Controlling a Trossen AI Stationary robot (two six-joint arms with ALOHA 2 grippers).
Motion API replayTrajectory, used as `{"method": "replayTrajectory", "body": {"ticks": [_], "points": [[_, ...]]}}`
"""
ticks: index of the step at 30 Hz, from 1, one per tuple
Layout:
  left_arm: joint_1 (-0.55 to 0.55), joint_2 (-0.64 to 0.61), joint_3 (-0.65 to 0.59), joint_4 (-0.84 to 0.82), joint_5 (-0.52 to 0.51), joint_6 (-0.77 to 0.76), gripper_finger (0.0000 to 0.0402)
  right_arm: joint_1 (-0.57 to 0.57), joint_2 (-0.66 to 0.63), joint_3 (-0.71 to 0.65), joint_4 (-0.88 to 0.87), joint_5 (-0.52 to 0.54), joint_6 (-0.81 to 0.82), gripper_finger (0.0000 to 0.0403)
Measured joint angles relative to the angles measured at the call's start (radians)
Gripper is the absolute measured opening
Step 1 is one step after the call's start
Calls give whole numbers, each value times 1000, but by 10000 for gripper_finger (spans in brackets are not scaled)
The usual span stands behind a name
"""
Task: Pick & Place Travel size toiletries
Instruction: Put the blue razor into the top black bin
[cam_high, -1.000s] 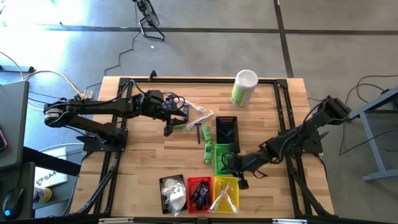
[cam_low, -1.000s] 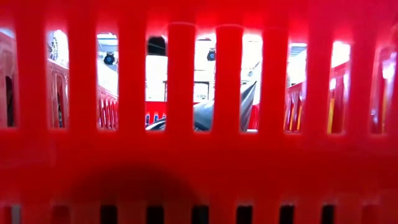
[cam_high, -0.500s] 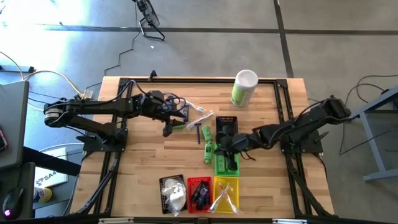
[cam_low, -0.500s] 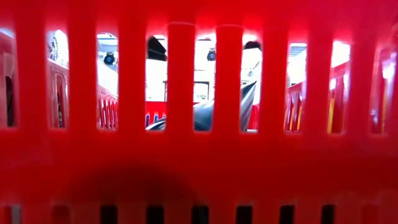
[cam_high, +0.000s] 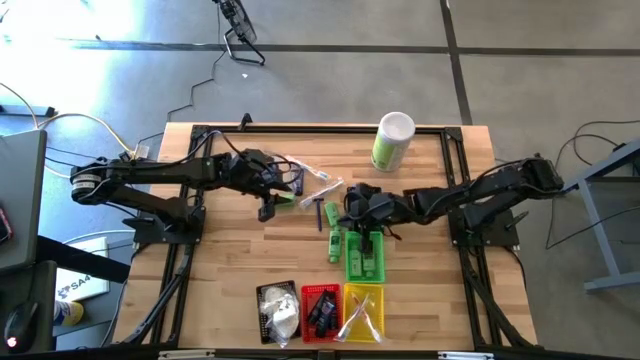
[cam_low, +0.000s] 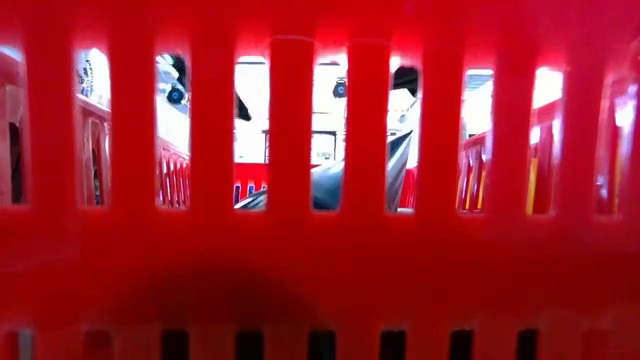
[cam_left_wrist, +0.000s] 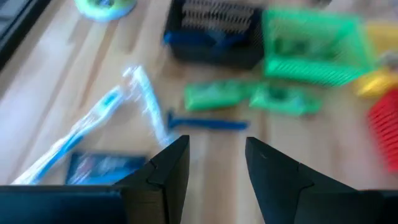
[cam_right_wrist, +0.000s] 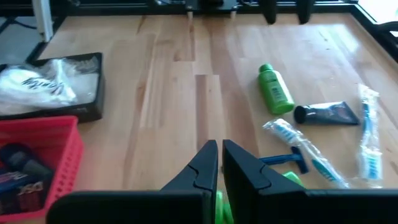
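Both dark arms reach toward the table's middle — the left gripper (cam_high: 268, 207) with fingers parted and empty, the right gripper (cam_high: 352, 212) with fingers pressed together, holding nothing.

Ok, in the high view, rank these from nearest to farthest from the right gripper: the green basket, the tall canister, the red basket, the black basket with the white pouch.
From the right gripper, shut over the table's middle:
1. Green basket, just toward the front edge.
2. Tall canister, toward the back edge.
3. Red basket, front edge row.
4. Black basket with the white pouch, front row, on the left arm's side of the red one.
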Motion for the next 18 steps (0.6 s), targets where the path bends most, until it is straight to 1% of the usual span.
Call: {"method": "replayTrajectory", "body": {"ticks": [4, 6, 9, 18], "points": [[0, 0, 0, -100, -107, 34, 154, -27, 0, 0, 1, -5, 0, 16], [0, 4, 0, -130, -135, 33, 154, -36, 0, 0, 1, -27, 0, 16], [0, 11, -1, -154, -135, 29, 154, -43, 0, 0, 2, -56, 0, 16], [0, 64, -1, -141, -135, 38, 154, -42, -25, 0, -15, -53, 0, 16]]}}
